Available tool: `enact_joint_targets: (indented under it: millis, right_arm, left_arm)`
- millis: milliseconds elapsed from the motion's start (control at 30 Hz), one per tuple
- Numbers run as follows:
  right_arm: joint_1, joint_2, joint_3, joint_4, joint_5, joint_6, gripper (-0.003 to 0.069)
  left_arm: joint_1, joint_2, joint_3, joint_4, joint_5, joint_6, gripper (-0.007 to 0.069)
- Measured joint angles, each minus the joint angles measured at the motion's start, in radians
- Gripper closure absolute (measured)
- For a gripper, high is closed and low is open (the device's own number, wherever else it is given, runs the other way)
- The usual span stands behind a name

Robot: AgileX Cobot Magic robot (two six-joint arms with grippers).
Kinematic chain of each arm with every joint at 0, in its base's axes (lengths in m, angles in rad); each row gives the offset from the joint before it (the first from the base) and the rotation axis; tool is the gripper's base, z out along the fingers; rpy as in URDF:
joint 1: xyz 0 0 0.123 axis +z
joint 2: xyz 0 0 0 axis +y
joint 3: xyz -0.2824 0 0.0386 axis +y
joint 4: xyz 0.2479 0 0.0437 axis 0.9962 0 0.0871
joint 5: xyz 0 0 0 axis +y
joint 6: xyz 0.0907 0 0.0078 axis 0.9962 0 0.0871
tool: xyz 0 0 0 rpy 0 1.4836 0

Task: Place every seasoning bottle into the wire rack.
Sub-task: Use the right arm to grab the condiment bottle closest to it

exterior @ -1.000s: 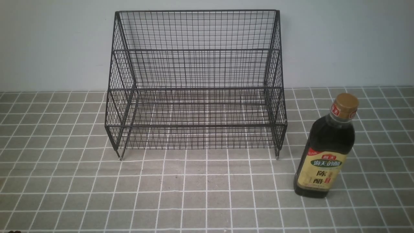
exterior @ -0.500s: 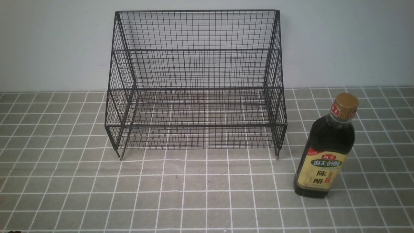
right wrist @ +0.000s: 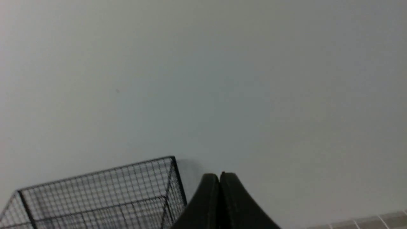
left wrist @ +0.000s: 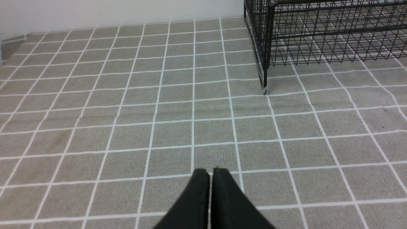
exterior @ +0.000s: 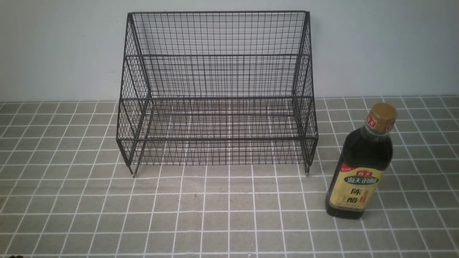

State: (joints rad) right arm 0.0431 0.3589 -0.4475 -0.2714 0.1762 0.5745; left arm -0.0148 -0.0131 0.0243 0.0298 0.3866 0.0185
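The seasoning bottle (exterior: 362,165) stands upright on the tiled cloth, to the right of the wire rack and a little nearer than it. It holds near-black liquid and has a gold-brown cap and a beige label. The black wire rack (exterior: 217,93) stands empty against the back wall; its front left corner shows in the left wrist view (left wrist: 318,35) and its top corner in the right wrist view (right wrist: 101,194). My left gripper (left wrist: 210,171) is shut and empty, low over the cloth. My right gripper (right wrist: 219,175) is shut and empty, raised, facing the wall. Neither arm shows in the front view.
A grey cloth with a white grid (exterior: 229,211) covers the table. A plain pale wall (exterior: 53,46) stands right behind the rack. The cloth's far left edge shows in the left wrist view (left wrist: 12,41).
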Motion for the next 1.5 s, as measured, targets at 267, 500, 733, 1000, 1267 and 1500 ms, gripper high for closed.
enact_joint_targets:
  millis: [267, 500, 733, 1000, 1267, 1500]
  right_arm:
    - [0.185, 0.415, -0.323, 0.154, 0.442, -0.258, 0.0659]
    - [0.286, 0.593, -0.462, 0.38, 0.559, -0.563, 0.0592]
    - [0.287, 0.689, -0.472, 0.405, 0.457, -0.665, 0.0305]
    - [0.287, 0.858, -0.474, 0.389, 0.339, -0.674, 0.0024]
    - [0.287, 0.933, -0.474, 0.369, 0.34, -0.638, 0.0197]
    - [0.287, 0.899, -0.472, 0.336, 0.361, -0.639, 0.0342]
  left_arm:
    - [0.0, 0.0, 0.0, 0.0, 0.0, 0.0, 0.0631]
    - [0.0, 0.0, 0.0, 0.0, 0.0, 0.0, 0.0631]
    - [0.0, 0.0, 0.0, 0.0, 0.0, 0.0, 0.0631]
    - [0.0, 0.0, 0.0, 0.0, 0.0, 0.0, 0.0631]
    - [0.0, 0.0, 0.0, 0.0, 0.0, 0.0, 0.0631]
    - [0.0, 0.0, 0.0, 0.0, 0.0, 0.0, 0.0631]
